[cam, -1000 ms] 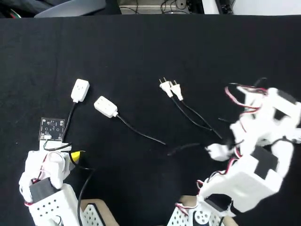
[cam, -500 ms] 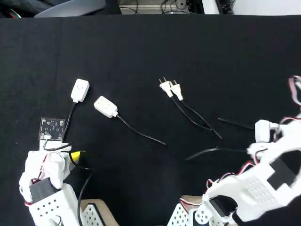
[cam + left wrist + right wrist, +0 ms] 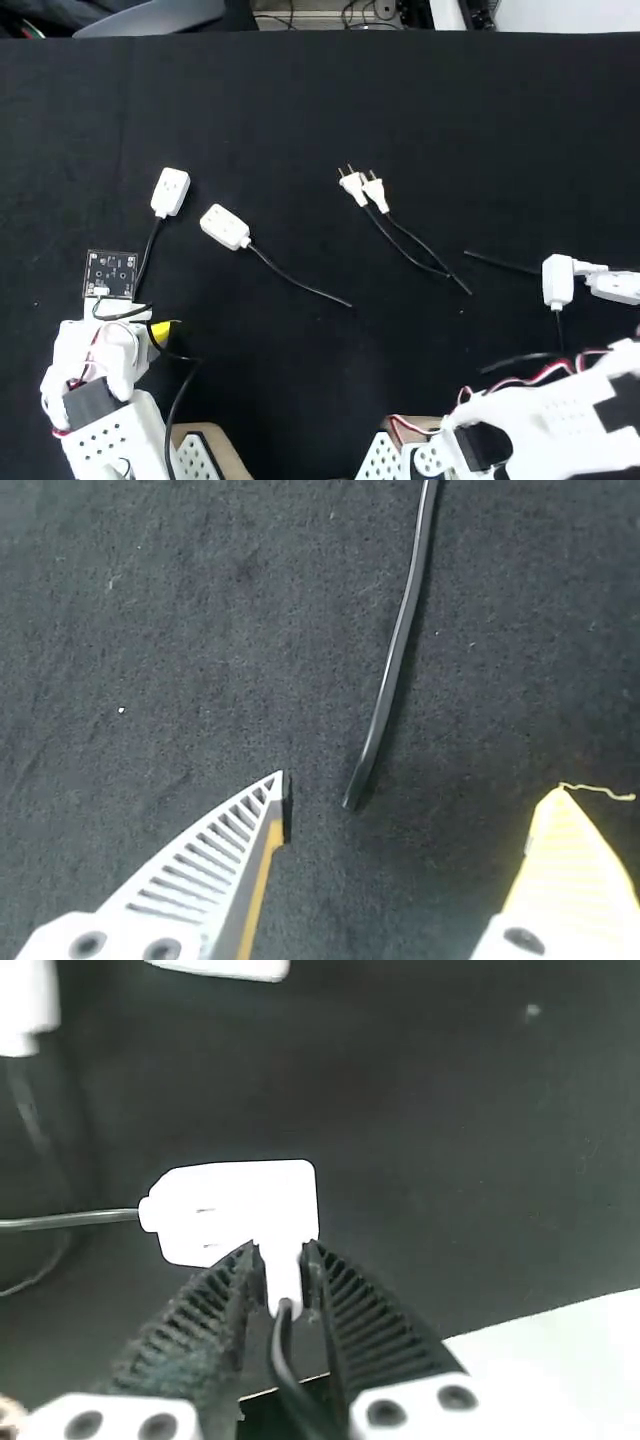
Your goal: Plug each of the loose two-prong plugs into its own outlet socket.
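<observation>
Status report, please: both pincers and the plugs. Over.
Left pincer open above black cloth, beside a black cord end. Right pincer shut on white plastic block with cord. Two white two-prong plugs loose, apart from two white sockets.

The black table (image 3: 320,100) carries 2 corded white sockets near its left edge, the outer socket (image 3: 170,191) and inner socket (image 3: 224,226), and mid-table 2 plugs (image 3: 352,186) side by side.

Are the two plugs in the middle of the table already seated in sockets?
No: the first plug and the second plug lie with prongs bare, apart from the nearest socket.
</observation>
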Motion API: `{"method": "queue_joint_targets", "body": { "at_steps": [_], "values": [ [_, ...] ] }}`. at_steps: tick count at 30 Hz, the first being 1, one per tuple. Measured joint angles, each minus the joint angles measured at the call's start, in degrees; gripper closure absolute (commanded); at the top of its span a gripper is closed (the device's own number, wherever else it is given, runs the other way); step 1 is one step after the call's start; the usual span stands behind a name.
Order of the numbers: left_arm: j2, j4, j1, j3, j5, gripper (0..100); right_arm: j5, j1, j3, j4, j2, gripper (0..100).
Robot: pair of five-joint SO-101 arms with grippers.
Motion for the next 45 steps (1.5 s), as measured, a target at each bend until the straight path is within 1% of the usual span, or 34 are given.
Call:
{"method": "queue_joint_targets", "body": {
  "at_steps": [5, 6, 11, 14, 18, 24, 26, 29, 33, 36, 38, 40, 43, 45],
  "values": [
    [0.0, 0.0, 0.0, 0.0, 0.0, 63, 0.4, -0.1, 0.0, -4.0, 5.5, 98.3],
    [0.0, 0.0, 0.0, 0.0, 0.0, 63, 0.4, -0.1, 0.0, -4.3, 6.6, 96.9],
    [0.0, 0.0, 0.0, 0.0, 0.0, 63, 0.4, -1.1, 0.0, -4.7, 7.9, 79.2],
    [0.0, 0.0, 0.0, 0.0, 0.0, 63, -1.4, -1.1, 0.0, -3.9, 7.9, 73.0],
    [0.0, 0.0, 0.0, 0.0, 0.0, 63, -3.0, -1.1, -1.2, 0.4, 7.9, 72.6],
    [0.0, 0.0, 0.0, 0.0, 0.0, 63, -3.2, -1.1, -3.6, 13.6, 2.5, 72.7],
    [0.0, 0.0, 0.0, 0.0, 0.0, 63, -3.2, -2.3, -2.3, 14.1, -1.5, 72.7],
    [0.0, 0.0, 0.0, 0.0, 0.0, 63, -3.2, -5.2, 4.0, 14.1, -8.8, 72.7],
    [0.0, 0.0, 0.0, 0.0, 0.0, 63, -3.2, -12.5, 17.9, 14.1, -21.7, 72.7],
    [0.0, 0.0, 0.0, 0.0, 0.0, 63, -3.2, -21.2, 29.5, 14.1, -33.1, 72.7],
    [0.0, 0.0, 0.0, 0.0, 0.0, 63, -4.4, -28.9, 36.5, 14.1, -40.5, 73.5],
    [0.0, 0.0, 0.0, 0.0, 0.0, 63, -8.6, -38.5, 42.0, 13.6, -47.1, 78.6],
    [0.0, 0.0, 0.0, 0.0, 0.0, 63, -18.5, -54.1, 46.7, 10.5, -51.6, 89.0],
    [0.0, 0.0, 0.0, 0.0, 0.0, 63, -25.4, -64.1, 48.0, 6.5, -51.4, 90.0]
  ]
}}
